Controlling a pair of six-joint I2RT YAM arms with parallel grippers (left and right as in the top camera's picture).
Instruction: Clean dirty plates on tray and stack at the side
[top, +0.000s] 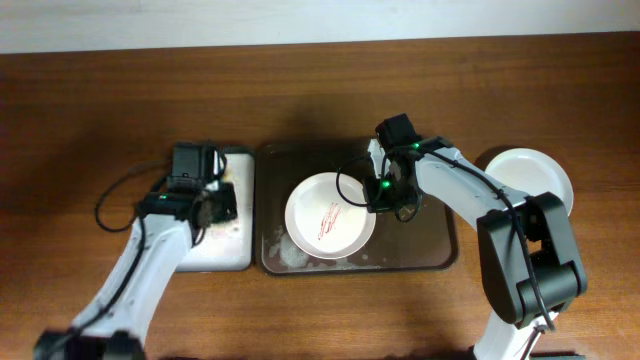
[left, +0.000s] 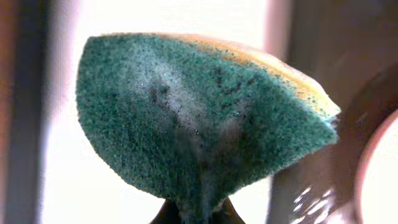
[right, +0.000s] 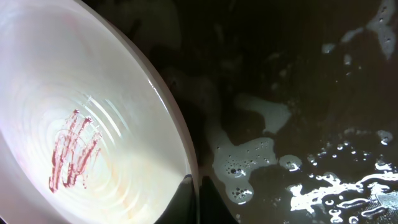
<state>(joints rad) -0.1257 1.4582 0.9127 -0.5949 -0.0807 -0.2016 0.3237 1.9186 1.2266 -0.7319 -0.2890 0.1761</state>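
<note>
Wooden table (top: 100, 90) is bearing a wet tray (top: 432, 255); right gripper (right: 198, 190) is pinching the streaked plate (right: 93, 93), left gripper (left: 196, 214) is clamping a sponge (left: 199, 118).

The right gripper (top: 380, 196) apparently grips the streaked plate (top: 328, 215) on the tray (top: 430, 250).

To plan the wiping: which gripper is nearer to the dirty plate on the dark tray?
Right. The right gripper grips the plate at its right rim. The left gripper holds a sponge over the small tray, left of the plate.
</note>
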